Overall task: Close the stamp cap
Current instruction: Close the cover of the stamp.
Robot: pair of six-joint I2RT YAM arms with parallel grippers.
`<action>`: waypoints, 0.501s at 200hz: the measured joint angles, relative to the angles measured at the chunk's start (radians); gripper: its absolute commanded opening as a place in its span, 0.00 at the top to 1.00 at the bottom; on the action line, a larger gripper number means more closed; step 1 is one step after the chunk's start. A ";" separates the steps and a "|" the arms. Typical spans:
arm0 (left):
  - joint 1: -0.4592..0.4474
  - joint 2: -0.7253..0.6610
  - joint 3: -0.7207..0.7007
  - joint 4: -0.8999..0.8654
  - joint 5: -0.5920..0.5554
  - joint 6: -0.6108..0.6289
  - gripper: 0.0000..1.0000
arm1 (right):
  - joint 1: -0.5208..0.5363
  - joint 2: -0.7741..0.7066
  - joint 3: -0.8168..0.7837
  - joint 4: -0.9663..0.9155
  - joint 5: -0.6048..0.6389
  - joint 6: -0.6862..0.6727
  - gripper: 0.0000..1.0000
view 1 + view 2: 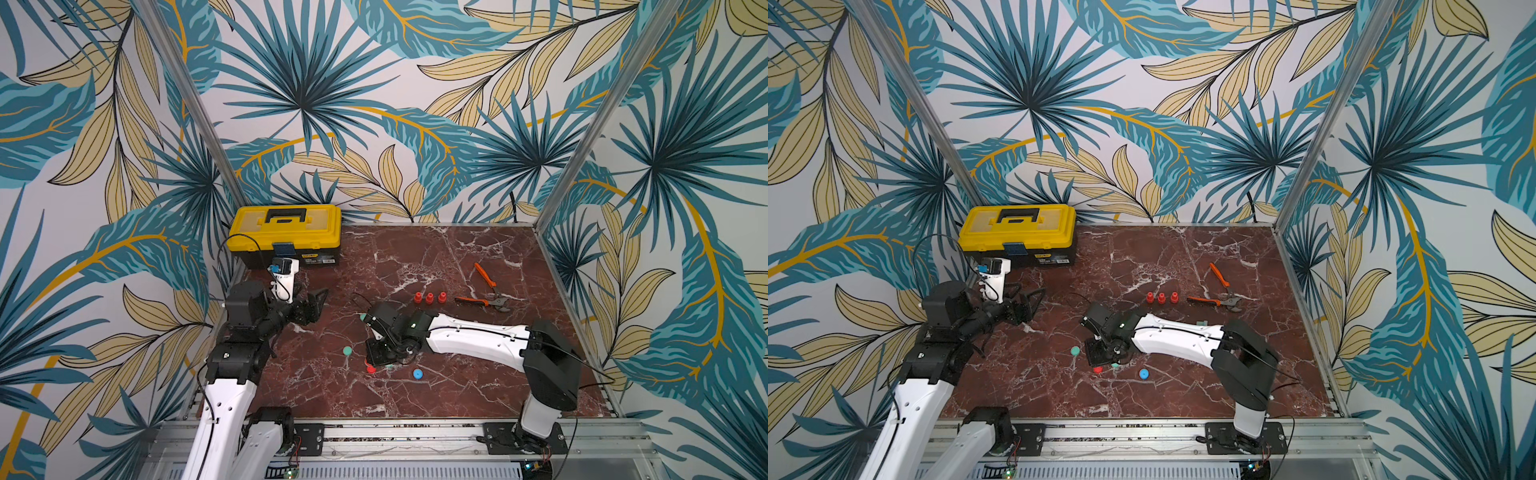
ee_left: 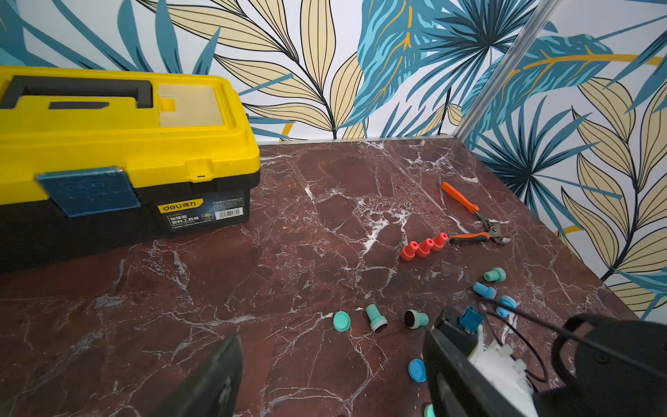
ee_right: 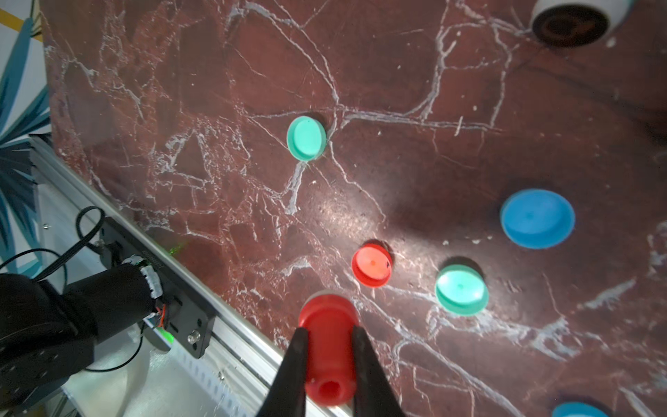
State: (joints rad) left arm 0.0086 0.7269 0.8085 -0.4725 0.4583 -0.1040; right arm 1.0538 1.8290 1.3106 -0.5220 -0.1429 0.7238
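Note:
In the right wrist view my right gripper (image 3: 329,332) is shut on a red stamp (image 3: 326,361), gripped across its body with the wide end pointing at the marble table (image 3: 397,90). A loose red cap (image 3: 371,265) lies open side up just beyond that end, apart from the stamp. In both top views the right gripper (image 1: 372,360) (image 1: 1100,362) hangs low over the table's front middle, with a bit of red at its tip. My left gripper (image 1: 316,300) (image 2: 332,375) stands open and empty near the left side.
Green caps (image 3: 306,139) (image 3: 461,285) and a blue cap (image 3: 537,218) lie around the red cap. Uncapped green stamps (image 2: 375,317) (image 2: 417,319), three upright red stamps (image 1: 430,297), orange pliers (image 1: 488,291) and a yellow toolbox (image 1: 286,232) at the back left.

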 measured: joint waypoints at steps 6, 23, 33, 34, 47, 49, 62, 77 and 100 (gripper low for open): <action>0.000 -0.004 -0.002 0.000 -0.003 -0.001 0.19 | 0.003 0.015 0.009 -0.002 0.008 -0.003 0.94; 0.000 -0.011 -0.007 0.000 -0.006 -0.002 0.19 | 0.010 0.056 0.028 -0.003 0.028 -0.010 0.94; 0.000 -0.011 -0.008 0.000 -0.008 -0.005 0.19 | 0.013 0.072 0.031 -0.005 0.036 -0.014 0.94; 0.000 -0.011 -0.008 0.000 -0.008 -0.005 0.19 | 0.013 0.073 0.031 -0.005 0.038 -0.014 0.94; 0.000 -0.011 -0.008 0.000 -0.009 -0.007 0.18 | 0.014 0.085 0.031 -0.010 0.048 -0.015 0.94; 0.000 -0.011 -0.008 0.000 -0.009 -0.008 0.18 | 0.014 0.088 0.032 -0.011 0.051 -0.016 0.94; 0.000 -0.012 -0.008 0.000 -0.009 -0.009 0.18 | 0.015 0.097 0.032 -0.013 0.062 -0.019 0.94; 0.000 -0.012 -0.008 0.000 -0.009 -0.010 0.18 | 0.015 0.105 0.035 -0.023 0.072 -0.023 0.94; 0.000 -0.012 -0.008 0.000 -0.009 -0.013 0.18 | 0.016 0.113 0.036 -0.034 0.080 -0.026 0.93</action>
State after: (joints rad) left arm 0.0086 0.7151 0.8005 -0.4728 0.4492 -0.1169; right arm 1.0698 1.9419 1.3468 -0.5560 -0.0631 0.6975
